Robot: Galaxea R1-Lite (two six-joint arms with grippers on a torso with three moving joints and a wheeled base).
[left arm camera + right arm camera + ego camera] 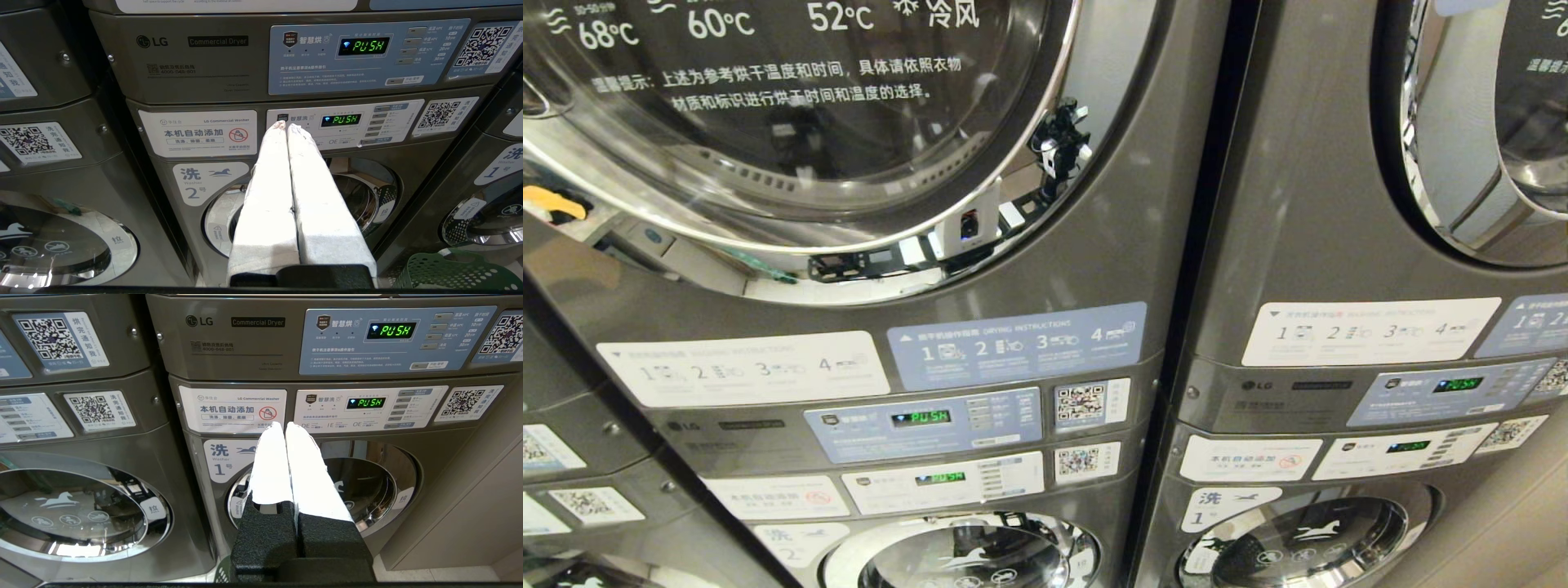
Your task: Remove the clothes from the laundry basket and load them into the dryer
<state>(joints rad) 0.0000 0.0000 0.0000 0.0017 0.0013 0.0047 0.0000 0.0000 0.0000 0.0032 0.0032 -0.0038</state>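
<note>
The dryer (1127,204) is the upper machine of the stack straight ahead, and its round glass door (768,122) is closed. Neither arm reaches into the head view. My left gripper (287,125) is shut with nothing in it, its white-wrapped fingers (265,196) pointing at washer 2 under the dryer's control panel (245,53). My right gripper (284,425) is shut and empty too, facing washer 1 of the right-hand stack. A corner of the green laundry basket (453,271) sits on the floor between the two stacks; a sliver of it (222,575) also shows in the right wrist view. The clothes are out of view.
A second stack (1339,204) stands to the right with its own dryer door (1486,122), and another stack (41,122) to the left. The washer doors (359,196) (367,486) are closed. A beige wall (482,506) borders the right stack.
</note>
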